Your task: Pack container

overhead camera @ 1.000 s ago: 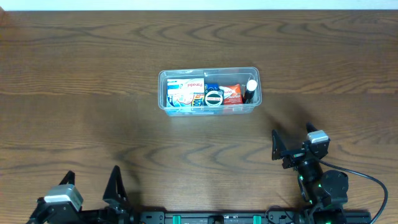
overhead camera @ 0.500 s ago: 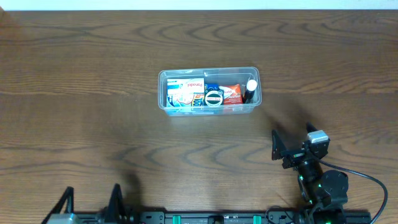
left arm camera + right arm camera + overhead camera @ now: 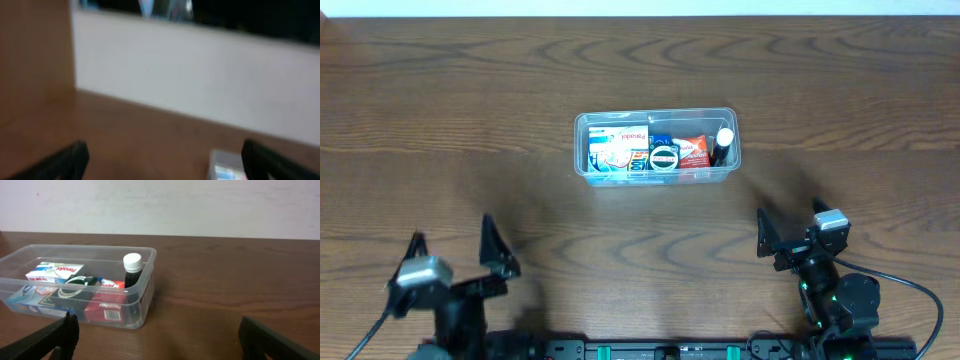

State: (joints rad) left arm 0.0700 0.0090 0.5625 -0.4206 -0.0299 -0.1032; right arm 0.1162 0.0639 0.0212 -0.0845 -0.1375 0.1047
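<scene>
The clear plastic container [image 3: 656,146] sits in the middle of the wooden table, holding several small boxes, a red box [image 3: 694,150], a round dark-lidded tin [image 3: 664,157] and a dark bottle with a white cap [image 3: 723,140]. In the right wrist view the container [image 3: 145,262] lies ahead on the left with the bottle [image 3: 132,270] upright at its right end. My right gripper [image 3: 790,232] stands open near the front right, empty. My left gripper [image 3: 452,240] is open at the front left, empty; its blurred view catches a corner of the container [image 3: 225,165].
A white wall [image 3: 165,205] runs behind the table's far edge. Bare wood [image 3: 620,240] lies between both grippers and the container. A black cable [image 3: 910,290] trails from the right arm's base.
The left arm has come up from the front edge and moved forward and left, its gripper still open. The right arm and the container have not moved.
</scene>
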